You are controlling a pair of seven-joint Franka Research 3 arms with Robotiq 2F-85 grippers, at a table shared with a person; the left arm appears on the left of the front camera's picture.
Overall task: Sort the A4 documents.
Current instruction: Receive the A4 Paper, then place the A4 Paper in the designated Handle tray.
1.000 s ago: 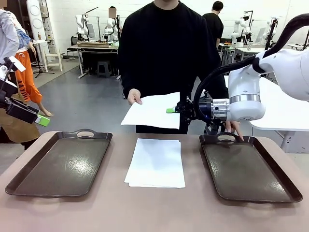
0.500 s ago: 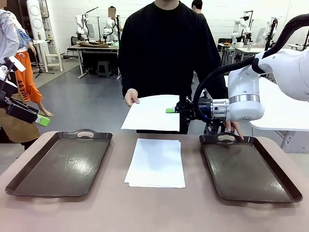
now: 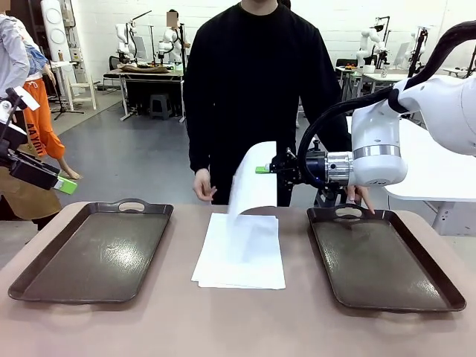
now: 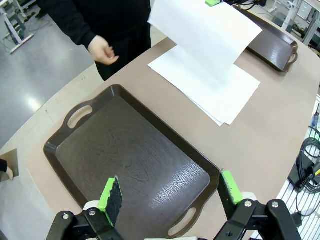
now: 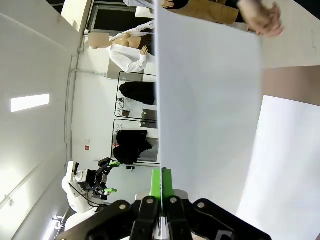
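A single white A4 sheet point(image 3: 253, 182) hangs from my right gripper point(image 3: 264, 169), which is shut on its right edge above the table's far side. The sheet droops edge-down, its lower corner near the stack of A4 documents point(image 3: 242, 249) lying flat mid-table. In the right wrist view the gripper point(image 5: 161, 186) pinches the sheet point(image 5: 210, 100), with the stack point(image 5: 287, 170) beyond. My left gripper point(image 4: 170, 192) stands open and bare above the left tray point(image 4: 130, 150); the held sheet point(image 4: 205, 30) and the stack point(image 4: 215, 85) lie past the tray.
Two dark handled trays flank the stack, the left one point(image 3: 93, 253) and the right one point(image 3: 379, 260), both bare. The person stands at the far edge, one hand point(image 3: 202, 184) lowered near the table, the other point(image 3: 362, 197) by the right tray's handle.
The person has let go of the sheet's left edge and lowered that hand. The sheet, held level before, now droops from my right gripper. Neither arm has moved.
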